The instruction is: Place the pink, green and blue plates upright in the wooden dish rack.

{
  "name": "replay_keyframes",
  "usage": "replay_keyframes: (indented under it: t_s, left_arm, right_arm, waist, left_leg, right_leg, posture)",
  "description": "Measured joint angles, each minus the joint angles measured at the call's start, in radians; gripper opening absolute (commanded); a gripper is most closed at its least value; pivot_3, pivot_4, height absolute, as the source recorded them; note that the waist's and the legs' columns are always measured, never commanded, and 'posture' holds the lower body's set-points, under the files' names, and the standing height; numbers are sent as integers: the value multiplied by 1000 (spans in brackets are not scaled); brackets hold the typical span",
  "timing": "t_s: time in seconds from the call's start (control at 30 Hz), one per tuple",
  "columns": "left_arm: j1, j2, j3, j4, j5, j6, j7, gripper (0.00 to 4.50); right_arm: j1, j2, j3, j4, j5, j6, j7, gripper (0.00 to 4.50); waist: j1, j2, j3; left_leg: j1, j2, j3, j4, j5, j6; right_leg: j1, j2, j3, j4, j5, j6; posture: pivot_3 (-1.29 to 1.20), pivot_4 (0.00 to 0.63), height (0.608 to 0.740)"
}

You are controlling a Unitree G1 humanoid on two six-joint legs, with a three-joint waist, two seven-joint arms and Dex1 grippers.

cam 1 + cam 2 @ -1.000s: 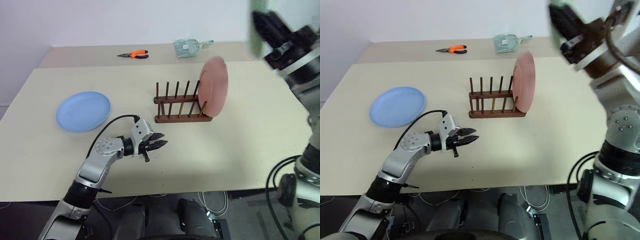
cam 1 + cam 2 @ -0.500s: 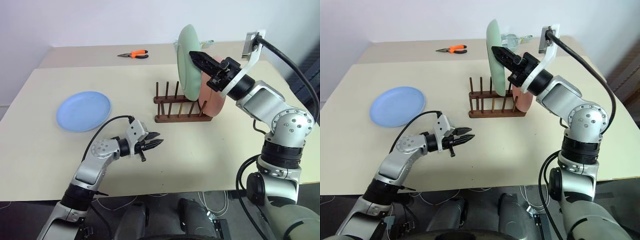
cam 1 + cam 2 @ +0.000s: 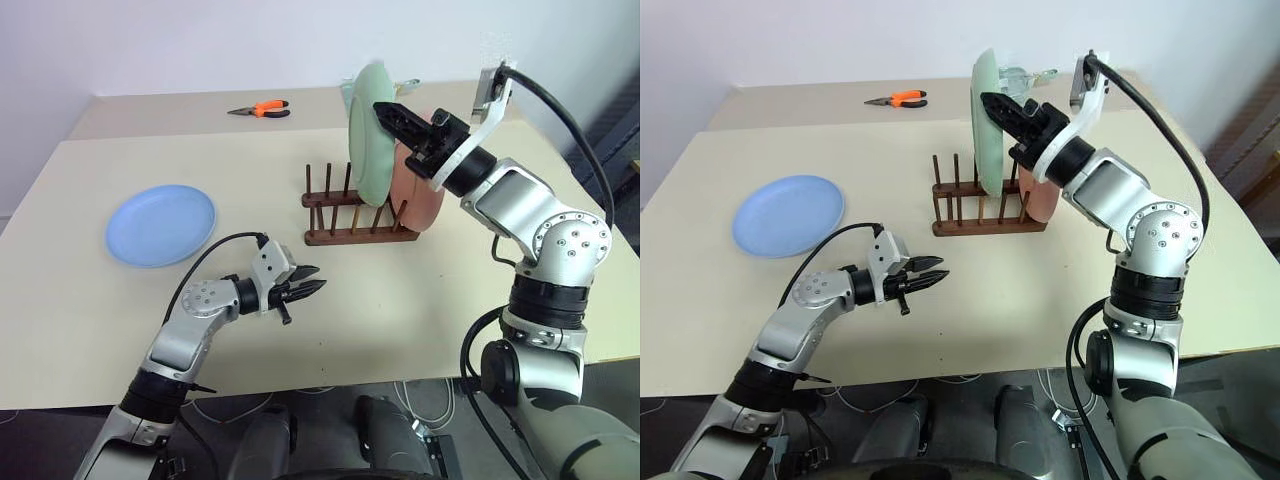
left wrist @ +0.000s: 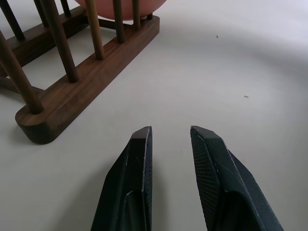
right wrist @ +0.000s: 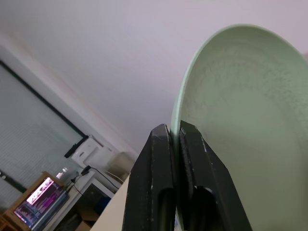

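Three plates are in sight, one of each colour, along with one wooden dish rack (image 3: 355, 212), one pair of orange-handled pliers (image 3: 259, 109) and one pale packet (image 3: 1025, 77) at the back of the table (image 3: 90, 300).

The blue plate (image 3: 161, 223) lies flat on the robot's left, well apart from the rack. The left gripper (image 3: 313, 290) hovers low over the table between that plate and the rack, its fingers (image 4: 131, 192) a narrow gap apart and holding nothing.

The green plate (image 3: 369, 134) stands on edge, its lower rim down among the rack's pegs, just beside the pink plate (image 3: 418, 190), which stands upright in the rack's right end. The right gripper (image 3: 385, 110) pinches the green plate's upper rim between its fingers (image 5: 155, 187).

A second ago that arm was high at the right edge with only the pink plate at the rack; half a second ago the green plate hung slightly higher over the pegs.

The green plate is pale mint, matte and shallow, with a faintly speckled face.
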Motion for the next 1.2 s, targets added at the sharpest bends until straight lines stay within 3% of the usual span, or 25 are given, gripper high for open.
replay_keyframes:
  t_s: [0.1, 0.17, 0.37, 0.47, 0.6, 0.7, 0.87, 0.93, 1.03, 1.13, 1.2]
  left_arm:
    - [-4, 4, 0, 0, 0, 5, -1, 1250]
    - [-4, 6, 0, 0, -5, 21, -4, 1783]
    - [-5, -6, 51, -18, -59, 77, 18, 4479]
    - [-11, -58, 142, -38, -123, 100, 87, 4479]
    - [-82, -147, 351, -6, -195, 87, 294, 4500]
    - [-174, -156, 490, 75, -152, 79, 550, 4500]
    - [-297, -111, 707, 204, 46, 258, 1142, 4500]
    - [-297, -111, 786, 198, 67, 337, 1260, 4500]
    - [-297, -150, 834, 183, 48, 443, 1310, 4500]
    - [-293, -201, 881, 178, -14, 531, 1310, 3656]
    - [-292, -223, 919, 163, -75, 551, 1276, 2720]
  right_arm:
    - [0, -1, 5, 24, -23, 0, 0, 2353]
    - [-1, -13, 31, 22, -85, -11, 19, 3349]
    - [-12, -180, 209, -59, -465, -180, 244, 3360]
    - [-37, -265, 283, -96, -662, -321, 366, 3360]
    - [-56, -297, 294, -114, -776, -438, 507, 4460]
    - [-56, -313, 333, -168, -817, -468, 608, 4460]
    - [21, -308, 458, -246, -905, -486, 715, 4460]
    - [48, -297, 478, -235, -934, -494, 735, 4460]
    - [49, -266, 483, -231, -961, -507, 754, 4460]
    - [60, -251, 492, -231, -987, -520, 772, 4500]
    - [77, -242, 495, -228, -1012, -522, 776, 4500]
  waist:
    - [0, 0, 0]
    - [-1, 0, 0]
    - [-1, 0, 0]
    - [-2, 0, 0]
    - [0, -1, 0]
    - [0, -1, 0]
    - [-2, -7, -1]
    - [2, -7, -1]
    - [22, -9, -1]
    - [28, -11, -1]
    - [24, -12, -1]
  left_leg:
    - [0, 0, 0, 0, 0, 0]
    - [0, 0, 0, 0, 0, 0]
    - [0, 0, 1, 0, 0, 0]
    - [0, 0, 0, 0, 0, 0]
    - [0, 0, 0, 0, 0, 0]
    - [1, 0, 0, 0, 0, 0]
    - [0, 0, -1, 0, 1, -1]
    - [0, -1, -1, 0, 1, -2]
    - [-1, -1, -3, 0, 2, -4]
    - [-1, -1, -3, 1, 2, -5]
    - [0, -1, -3, 0, 3, -5]
  right_leg:
    - [0, 0, 0, 0, 0, 0]
    - [0, 0, 0, 0, 0, 0]
    - [0, 0, 0, -1, -1, 2]
    - [-1, 0, 0, -1, -2, 5]
    - [0, 0, -1, 0, -2, 5]
    - [0, 0, -1, -1, -2, 5]
    - [0, 0, -1, -1, -1, 6]
    - [0, 0, 0, -1, 1, 4]
    - [0, 0, -2, -1, 1, 4]
    - [1, 0, -2, 0, 1, 4]
    - [0, 0, -2, 0, 1, 4]
  posture:
    - [0, 150, 740]
    - [0, 150, 740]
    - [0, 150, 740]
    - [0, 150, 740]
    - [0, 150, 740]
    - [0, 150, 740]
    - [0, 150, 740]
    - [0, 150, 740]
    - [0, 150, 740]
    - [0, 150, 740]
    - [0, 150, 740]
